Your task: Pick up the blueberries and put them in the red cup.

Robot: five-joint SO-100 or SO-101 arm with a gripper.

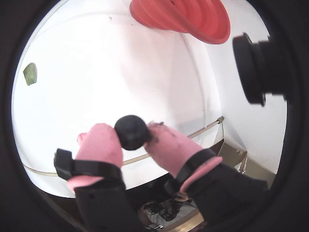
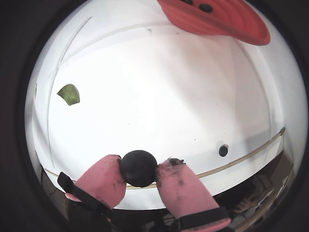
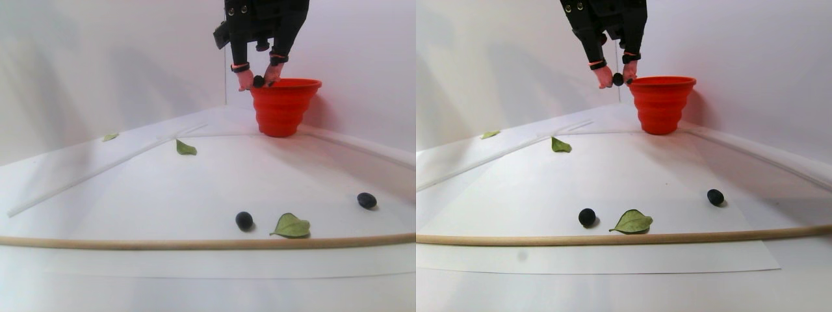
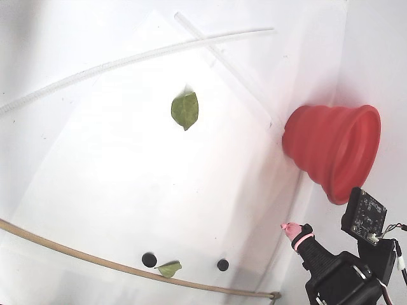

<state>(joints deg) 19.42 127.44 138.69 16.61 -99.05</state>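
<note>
Carry step here: the pink-padded black pincer (image 1: pixel 131 137) is clamped on one small round dark blueberry (image 1: pixel 132 131), held up in the air just beside the rim of the red ribbed collapsible cup (image 3: pixel 283 104). Next it needs to shift over the opening and let go. Two blueberries (image 3: pixel 244 220) sit far below on the white tabletop (image 3: pixel 195 188). No readable writing anywhere.

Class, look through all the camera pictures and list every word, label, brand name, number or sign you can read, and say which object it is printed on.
None: no readable text appears in any view.
The red cup is plain and ribbed, with no print showing.
The circuit board on the arm carries small parts, but any markings are too small to read.
The gripper, holding a blueberry, shows pink fingers with black bands, unlabelled.
</note>
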